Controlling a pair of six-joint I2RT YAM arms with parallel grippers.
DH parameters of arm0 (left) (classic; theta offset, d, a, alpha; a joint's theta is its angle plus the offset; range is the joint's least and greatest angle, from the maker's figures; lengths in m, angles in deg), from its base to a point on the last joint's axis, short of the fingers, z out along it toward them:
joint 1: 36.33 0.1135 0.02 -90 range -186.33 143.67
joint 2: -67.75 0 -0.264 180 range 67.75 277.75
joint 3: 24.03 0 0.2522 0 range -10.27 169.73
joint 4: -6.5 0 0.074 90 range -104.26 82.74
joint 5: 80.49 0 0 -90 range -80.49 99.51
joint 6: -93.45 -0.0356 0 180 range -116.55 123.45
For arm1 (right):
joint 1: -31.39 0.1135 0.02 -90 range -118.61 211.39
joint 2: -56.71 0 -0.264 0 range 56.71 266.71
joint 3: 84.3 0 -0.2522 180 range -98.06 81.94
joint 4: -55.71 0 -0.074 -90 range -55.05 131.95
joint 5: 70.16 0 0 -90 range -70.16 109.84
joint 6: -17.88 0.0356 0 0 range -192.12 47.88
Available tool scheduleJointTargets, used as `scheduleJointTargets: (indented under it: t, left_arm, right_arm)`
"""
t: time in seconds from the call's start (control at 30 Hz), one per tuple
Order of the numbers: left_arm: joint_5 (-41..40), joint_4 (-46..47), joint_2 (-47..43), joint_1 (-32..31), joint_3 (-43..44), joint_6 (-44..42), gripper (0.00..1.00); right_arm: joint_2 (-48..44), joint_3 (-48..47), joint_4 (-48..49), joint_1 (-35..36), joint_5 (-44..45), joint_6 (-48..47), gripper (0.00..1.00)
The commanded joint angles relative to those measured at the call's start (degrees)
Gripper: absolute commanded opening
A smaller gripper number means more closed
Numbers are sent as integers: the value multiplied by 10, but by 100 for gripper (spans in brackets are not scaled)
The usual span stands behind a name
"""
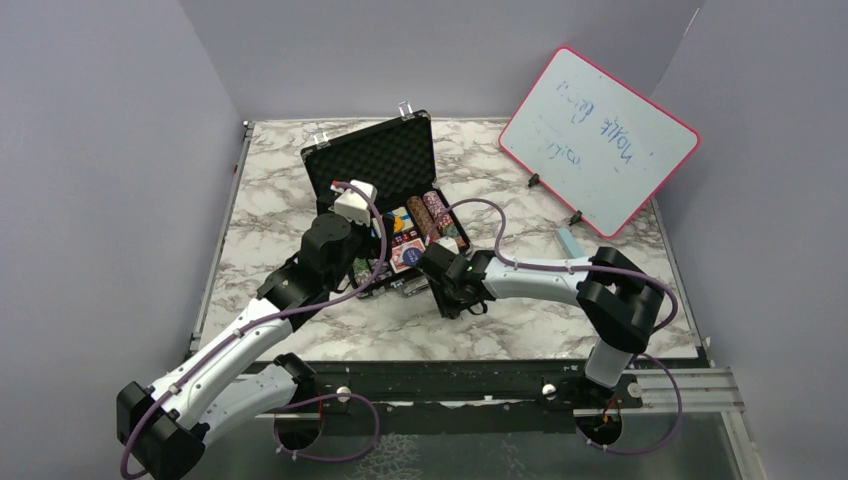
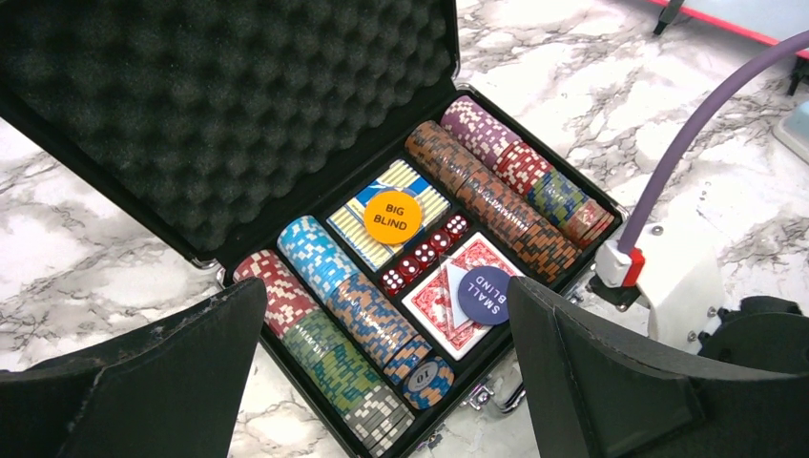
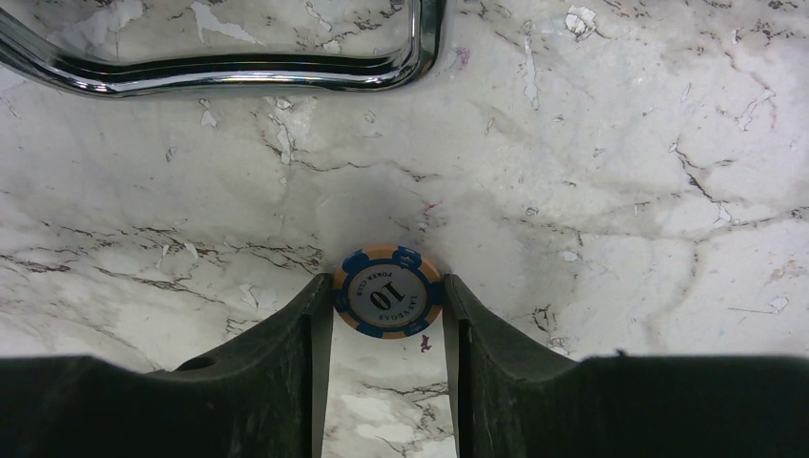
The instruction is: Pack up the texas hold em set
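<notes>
**Marble counter, one chip outside the case**

Marble-patterned counter [image 1: 270,200] fills the space between grey walls. The open case [image 1: 372,160] stands near its middle, lid tipped back and lined with black foam. A pink-framed whiteboard [image 1: 598,140] leans at the far right, and a pale blue eraser [image 1: 568,241] lies on the counter just below it.

Inside the case, rows of chips [image 2: 329,277] stand on edge at both short ends. Between them sit three things:
- a blue-striped deck [image 2: 427,196] with an orange button [image 2: 392,217] marked BIG BLIND on top
- a line of red dice [image 2: 425,255]
- a red-backed deck [image 2: 441,305] carrying a dark button [image 2: 485,294] marked SMALL BLIND

The loose chip [image 3: 387,291], blue and orange with a 10 on its face, lies face up on the bare counter just outside the case's near side. The right claw [image 3: 387,303] reaches down over it. The chip sits right between the fingertips [image 3: 320,315], its rim touching the inner face of each, so the claw is closed to the chip's width and grips it. The silver handle [image 3: 238,74] of the case shows beyond the chip, apart from it.

The left claw [image 2: 384,296] hangs above the near left part of the case, spread wide and holding nothing. Chips and decks show between its two fingers.
</notes>
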Motion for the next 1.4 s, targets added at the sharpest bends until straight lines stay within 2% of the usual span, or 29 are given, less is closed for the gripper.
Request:
scheduleJointTargets:
  t: [0.0,0.23,0.47,0.63,0.8,0.9,1.17,1.23,1.37]
  left_arm:
    - [-20,-10,8,3,7,15,99]
    - [25,-1,9,3,-13,47,99]
    - [134,32,9,3,-40,114,99]
    - [241,137,16,3,-92,209,98]
    - [305,260,52,1,-131,290,87]
    - [303,289,73,-4,-132,312,81]
    - [280,366,95,-35,-128,337,76]
    - [262,371,95,-40,-131,344,69]
    - [232,376,99,-52,-131,356,49]
  right_arm:
    - [-3,27,2,-11,20,13,32]
    - [-110,28,1,-23,36,48,31]
    - [-217,22,17,-43,40,93,32]
    - [-259,16,57,-74,-4,145,33]
    - [-264,2,95,-101,-57,210,33]
    - [-264,-2,110,-112,-66,252,33]
    - [-265,-8,133,-119,-78,323,34]
    - [-264,-5,138,-120,-86,331,34]
    - [-260,0,144,-121,-99,339,34]
